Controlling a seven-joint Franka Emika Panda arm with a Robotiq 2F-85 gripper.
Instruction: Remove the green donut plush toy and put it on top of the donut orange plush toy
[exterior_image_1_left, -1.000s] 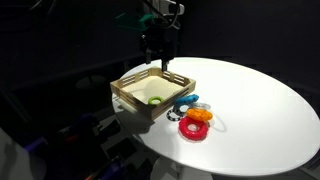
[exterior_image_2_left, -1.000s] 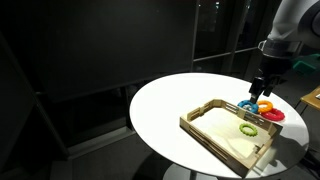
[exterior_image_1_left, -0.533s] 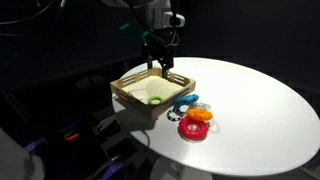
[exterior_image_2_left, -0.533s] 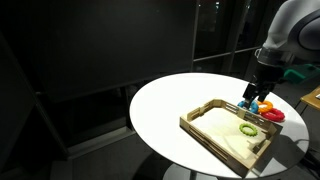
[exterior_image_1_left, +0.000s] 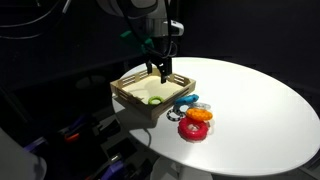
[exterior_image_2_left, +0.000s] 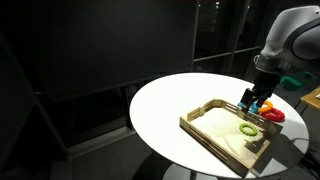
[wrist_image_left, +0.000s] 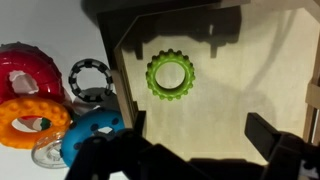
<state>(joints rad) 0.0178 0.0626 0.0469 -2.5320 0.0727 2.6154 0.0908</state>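
Note:
The green donut plush toy (wrist_image_left: 171, 76) lies flat inside the wooden tray (wrist_image_left: 270, 60); it also shows in both exterior views (exterior_image_1_left: 154, 99) (exterior_image_2_left: 248, 129). The orange donut plush toy (wrist_image_left: 30, 117) lies outside the tray among other rings; it also shows in both exterior views (exterior_image_1_left: 198, 116) (exterior_image_2_left: 266, 105). My gripper (wrist_image_left: 190, 150) is open and empty, hanging over the tray's inside, apart from the green ring. In an exterior view it is above the tray's far part (exterior_image_1_left: 159, 70).
A red ring (wrist_image_left: 30, 70), a black ring (wrist_image_left: 90, 76), a light-blue ring (wrist_image_left: 95, 135) and a clear ring (wrist_image_left: 48, 154) lie beside the tray. The tray walls surround the green ring. The round white table (exterior_image_1_left: 260, 100) has bare room to the far side.
The arm has come down toward the tray, the gripper now low over its inside. The rings have not moved.

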